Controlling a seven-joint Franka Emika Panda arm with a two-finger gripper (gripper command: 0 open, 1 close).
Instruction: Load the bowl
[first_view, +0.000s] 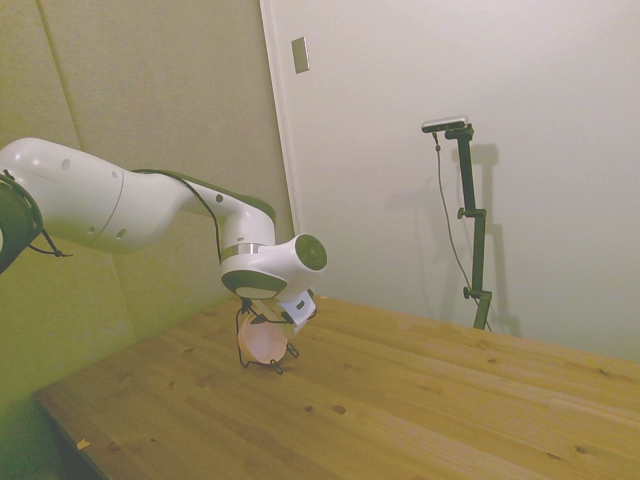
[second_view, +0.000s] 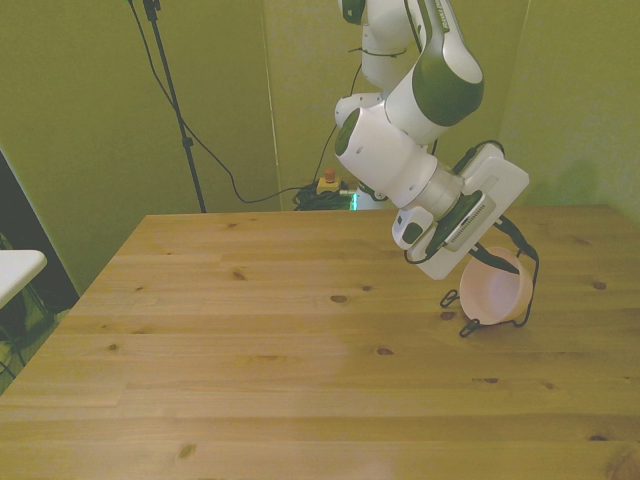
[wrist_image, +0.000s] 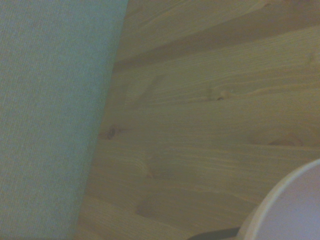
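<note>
The pale pink bowl (second_view: 497, 295) (first_view: 262, 341) sits tilted inside a thin black wire rack (second_view: 466, 326) (first_view: 279, 366) on the wooden table (second_view: 260, 330), toward the front view's right. My gripper (second_view: 491, 262) (first_view: 274, 322) is angled down right at the bowl's upper rim. Its fingers are in view at the rim, but I cannot see whether anything is held. In the wrist view, the bowl's pale rim (wrist_image: 292, 210) fills one corner, with bare wood planks (wrist_image: 200, 100) beyond it.
The rack with the bowl stands close to the table's far edge in the side view, next to a padded wall panel (wrist_image: 50, 100). A white surface's corner (second_view: 15, 268) juts in at the front view's left.
</note>
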